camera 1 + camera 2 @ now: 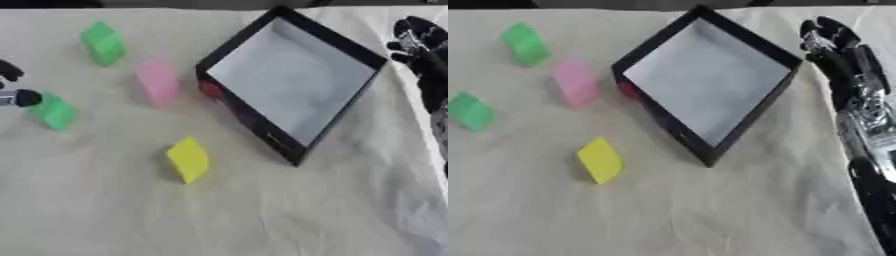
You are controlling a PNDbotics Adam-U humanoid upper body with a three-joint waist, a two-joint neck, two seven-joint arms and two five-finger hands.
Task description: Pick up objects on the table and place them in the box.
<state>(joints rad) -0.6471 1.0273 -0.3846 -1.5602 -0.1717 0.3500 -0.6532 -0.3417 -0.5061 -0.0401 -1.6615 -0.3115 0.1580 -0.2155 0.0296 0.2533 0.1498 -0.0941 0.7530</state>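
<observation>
- Looking down through the left eye view, the black-walled square box with a pale grey floor (293, 75) sits turned corner-on in the upper middle of the cream cloth-covered table (262, 215), and it holds nothing that can be seen.
- Four blocks still lie on the cloth to the box's left: a green block at the far edge (103, 42), a pink block (158, 81) just beside the box's left corner, a second green block (54, 111) at the left, and a yellow block (189, 159) in front.
- The left hand (19, 97) shows only as a dark tip at the left edge, next to the second green block; whether its fingers are spread or curled I cannot tell.
- A sideways approach could nudge that block away rather than catch it.
- Reaching for the pink block risks knocking the box wall, since they sit so close.
- In the right eye view, the right hand (837, 42) rests beyond the box's right corner, fingers relaxed and extended, holding nothing.
- Its arm lies alongside the box, so swinging leftward could shove the box askew.
</observation>
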